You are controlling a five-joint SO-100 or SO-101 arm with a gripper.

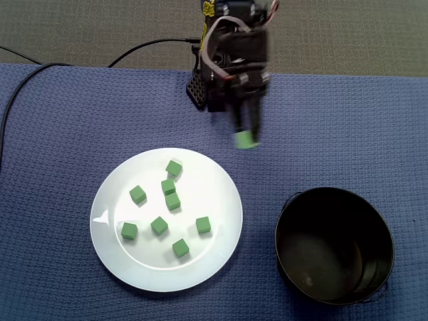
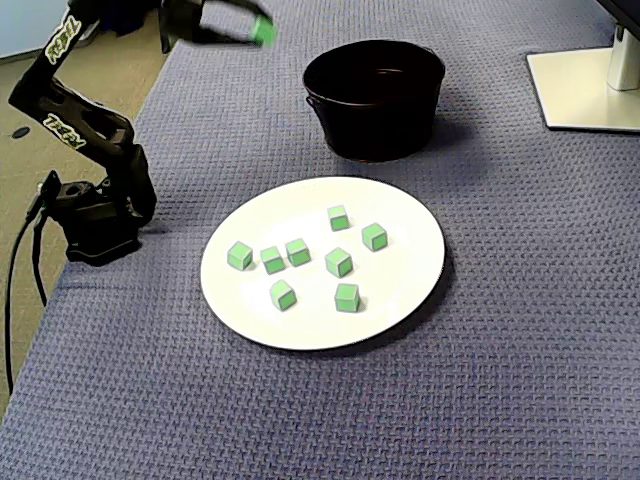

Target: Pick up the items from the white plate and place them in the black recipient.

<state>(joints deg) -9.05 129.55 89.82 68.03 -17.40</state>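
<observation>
Currently raised: black two-finger gripper [image 1: 245,136] clamped on one small green cube [image 1: 247,141], above the blue woven cloth [image 1: 80,114], beyond the far rim of the round white plate [image 1: 221,177]. Eight more green cubes [image 1: 159,225] lie scattered on that plate. Black metal pot [image 1: 374,221] stands beside it, not touching.

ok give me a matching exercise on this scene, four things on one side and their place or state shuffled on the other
Column 1
1. gripper
2. white plate
3. black pot
4. arm base

Column 2
a. carries eight green cubes
b. no cube seen inside
c. shut on one green cube, off the plate
d. sits at the edge of the blue cloth

Pairs: 1-c, 2-a, 3-b, 4-d
</observation>
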